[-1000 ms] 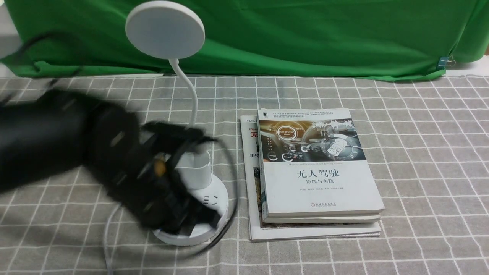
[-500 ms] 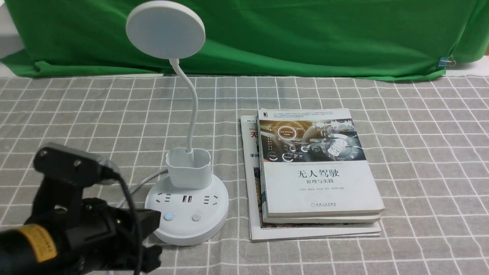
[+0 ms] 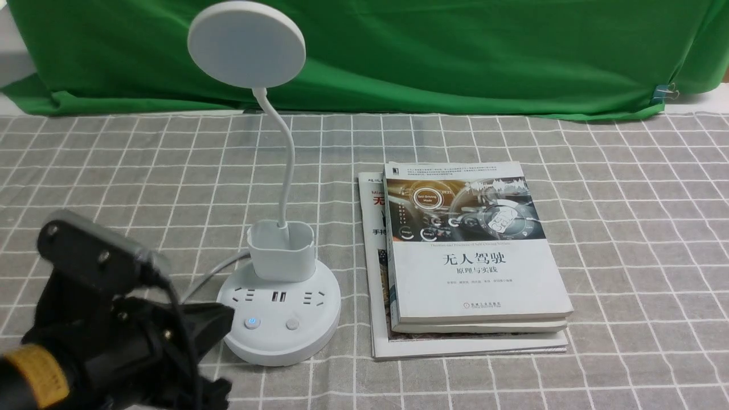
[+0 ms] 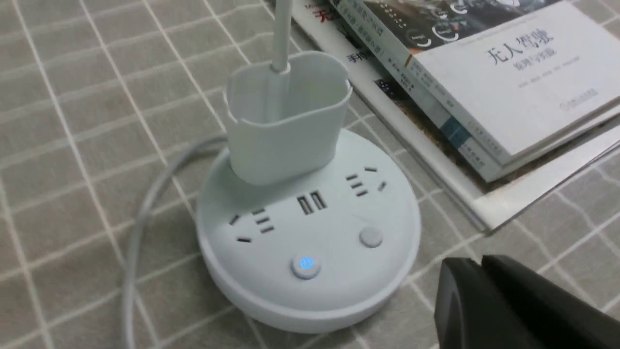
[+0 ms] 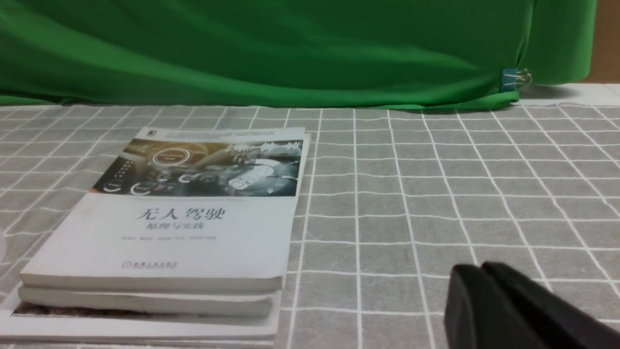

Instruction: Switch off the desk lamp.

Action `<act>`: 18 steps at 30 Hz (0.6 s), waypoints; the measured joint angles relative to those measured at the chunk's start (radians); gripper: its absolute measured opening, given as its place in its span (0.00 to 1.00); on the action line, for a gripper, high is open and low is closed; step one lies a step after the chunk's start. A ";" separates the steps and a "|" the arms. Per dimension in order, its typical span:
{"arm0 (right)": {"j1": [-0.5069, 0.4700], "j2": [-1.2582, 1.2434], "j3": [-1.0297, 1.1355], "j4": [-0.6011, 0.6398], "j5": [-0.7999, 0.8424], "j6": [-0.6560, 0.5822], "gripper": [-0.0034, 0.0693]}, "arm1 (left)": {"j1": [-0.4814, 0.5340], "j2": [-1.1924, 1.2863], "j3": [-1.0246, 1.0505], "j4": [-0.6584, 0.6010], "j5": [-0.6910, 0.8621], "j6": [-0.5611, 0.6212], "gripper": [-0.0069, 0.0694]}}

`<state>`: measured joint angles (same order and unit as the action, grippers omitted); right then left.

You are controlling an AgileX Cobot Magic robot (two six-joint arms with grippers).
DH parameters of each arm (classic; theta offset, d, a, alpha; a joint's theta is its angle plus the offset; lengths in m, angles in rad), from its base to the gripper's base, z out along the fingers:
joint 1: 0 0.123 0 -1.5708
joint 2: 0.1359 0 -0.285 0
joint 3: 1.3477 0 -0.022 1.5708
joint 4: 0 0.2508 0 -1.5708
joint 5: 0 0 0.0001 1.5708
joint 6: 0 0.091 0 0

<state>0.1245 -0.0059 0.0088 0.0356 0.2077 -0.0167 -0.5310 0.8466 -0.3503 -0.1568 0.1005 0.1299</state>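
Observation:
The white desk lamp (image 3: 279, 319) stands at left centre on the checked cloth, with its disc head (image 3: 246, 43) high up, a thin neck, a cup holder (image 3: 282, 257) and a round base. The base shows sockets and two buttons; the left button (image 3: 252, 323) glows blue, also in the left wrist view (image 4: 305, 264). The lamp head looks unlit. My left gripper (image 3: 225, 319) is shut and empty, just left of the base; in its wrist view (image 4: 477, 264) the jaws are pressed together. My right gripper (image 5: 477, 269) is shut and empty above bare cloth, out of the front view.
A stack of books (image 3: 472, 256) lies right of the lamp, close to its base. The lamp's white cable (image 4: 140, 232) runs off the base's left side. A green cloth backdrop (image 3: 455, 57) hangs behind the table.
My left arm has pulled back from over the lamp base toward the near left, and in the last half second drew a little farther away. The lamp and books have not moved.

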 joint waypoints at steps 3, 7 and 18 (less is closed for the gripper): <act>0.000 0.000 0.000 0.000 0.000 0.000 0.10 | 0.030 -0.171 0.084 0.010 -0.064 0.005 0.12; 0.000 0.000 0.000 0.000 0.000 0.000 0.10 | 0.110 -0.357 0.167 0.012 -0.100 0.030 0.12; 0.000 0.000 0.000 0.000 -0.003 0.000 0.10 | 0.525 -0.843 0.354 0.009 0.049 0.027 0.12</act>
<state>0.1245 -0.0059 0.0088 0.0356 0.2044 -0.0167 -0.0057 0.0037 0.0040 -0.1474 0.1500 0.1571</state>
